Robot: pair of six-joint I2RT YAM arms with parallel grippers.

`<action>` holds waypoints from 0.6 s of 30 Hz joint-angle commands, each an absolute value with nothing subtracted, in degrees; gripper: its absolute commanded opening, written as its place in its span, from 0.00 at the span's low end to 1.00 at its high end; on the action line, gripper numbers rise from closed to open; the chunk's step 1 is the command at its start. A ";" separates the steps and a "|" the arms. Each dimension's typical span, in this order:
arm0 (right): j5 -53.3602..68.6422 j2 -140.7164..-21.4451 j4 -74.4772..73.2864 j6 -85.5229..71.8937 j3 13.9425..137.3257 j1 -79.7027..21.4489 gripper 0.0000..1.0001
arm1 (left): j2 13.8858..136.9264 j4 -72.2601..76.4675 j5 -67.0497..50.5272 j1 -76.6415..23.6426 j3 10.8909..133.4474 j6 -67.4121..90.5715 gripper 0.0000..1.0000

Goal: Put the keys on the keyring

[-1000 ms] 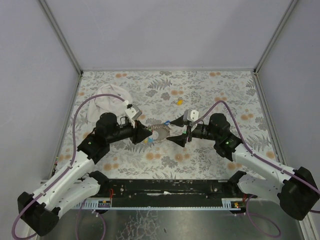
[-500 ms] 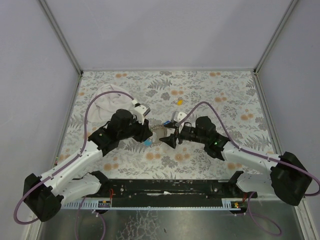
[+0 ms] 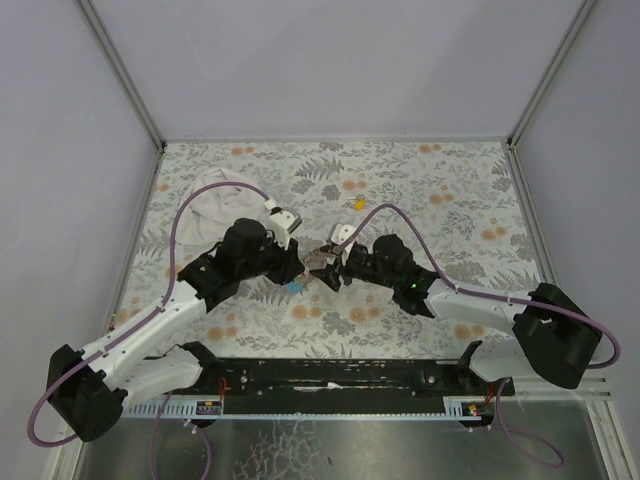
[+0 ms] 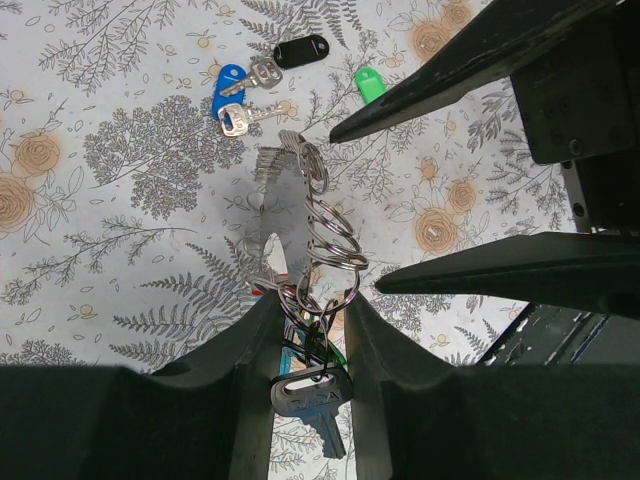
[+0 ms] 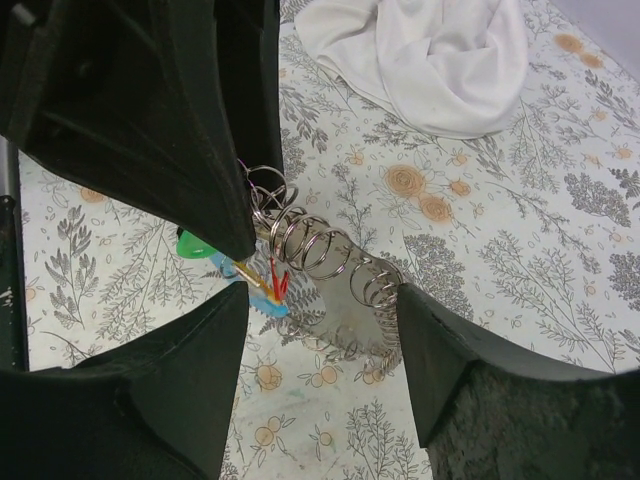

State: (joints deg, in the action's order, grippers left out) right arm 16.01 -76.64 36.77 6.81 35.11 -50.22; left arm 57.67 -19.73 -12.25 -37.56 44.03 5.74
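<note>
— Silver coil first: where is it sitting for you?

— The keyring (image 4: 315, 235) hangs off the desk (image 4: 100, 250), with my left tool (image 4: 308, 330) pinching its ring end. The spiral stretches away from those fingers into the gap of my right tool (image 5: 322, 290), which is spread, one finger on each side of the coil's far end. I can't tell whether either finger is touching it.

— And the keys?

— The blue key (image 4: 228, 88), black key (image 4: 300, 50) and green key (image 4: 370, 83) lie on the desk just beyond the coil's free end, past the left tool. The yellow key (image 3: 357, 203) lies apart, out beyond both tools. None of those four looks threaded to me.

— What worries you?

— The coil is springy. If I close the right tool across its loops and not on a ring, they could squash or twist and tug the ring end out of the left pinch. The two tools are also nearly nose to nose, so a careless wrist turn might knock them together. The white cloth (image 5: 430, 60) beyond the left tool could snag a dropped ring.
</note>
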 commanded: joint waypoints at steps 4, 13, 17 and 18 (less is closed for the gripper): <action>13.43 -77.61 43.50 8.70 36.41 -50.78 0.64 | 57.06 -18.28 -14.39 -37.95 44.33 3.60 0.00; 11.47 -78.10 44.44 9.32 36.12 -50.78 0.51 | 56.81 -18.19 -16.57 -38.05 44.02 3.08 0.00; 7.51 -75.98 45.11 9.32 34.21 -50.80 0.40 | 56.53 -18.19 -17.08 -38.21 43.83 2.83 0.00; 6.47 -75.26 45.06 9.17 33.62 -50.76 0.39 | 56.52 -18.19 -17.24 -38.23 43.78 2.70 0.00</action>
State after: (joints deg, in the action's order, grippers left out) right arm 11.53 -78.02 41.04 8.62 34.83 -50.33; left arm 57.67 -19.75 -15.40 -37.58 44.01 4.01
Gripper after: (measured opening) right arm 0.407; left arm 0.275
